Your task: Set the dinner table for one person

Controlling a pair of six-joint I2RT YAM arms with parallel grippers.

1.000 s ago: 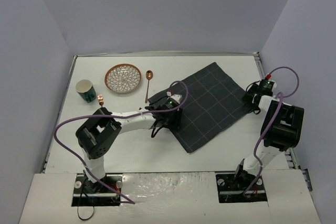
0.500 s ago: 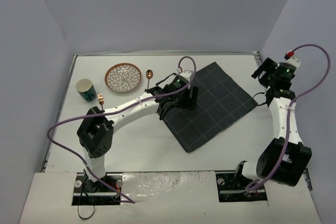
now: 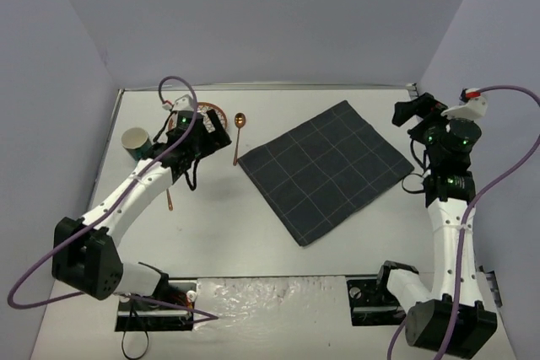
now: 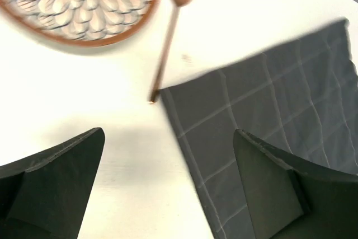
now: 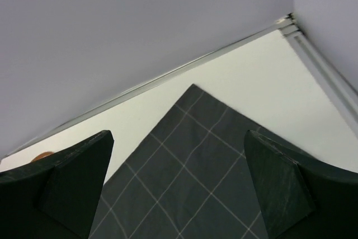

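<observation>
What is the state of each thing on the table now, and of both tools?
Cloth: spread flat, turned at an angle, nothing on it.
Plate: flat on the table, empty as far as it shows.
Spoon: lying flat between plate and cloth.
Cup: upright.
Left tool: open, empty.
Right tool: open, empty.

Bare table (image 3: 253,246) along the near edge, cloth (image 3: 325,170) flat at centre-right, spoon (image 3: 238,139), plate (image 4: 78,4), cup (image 3: 135,141) crowding the far-left corner
</observation>
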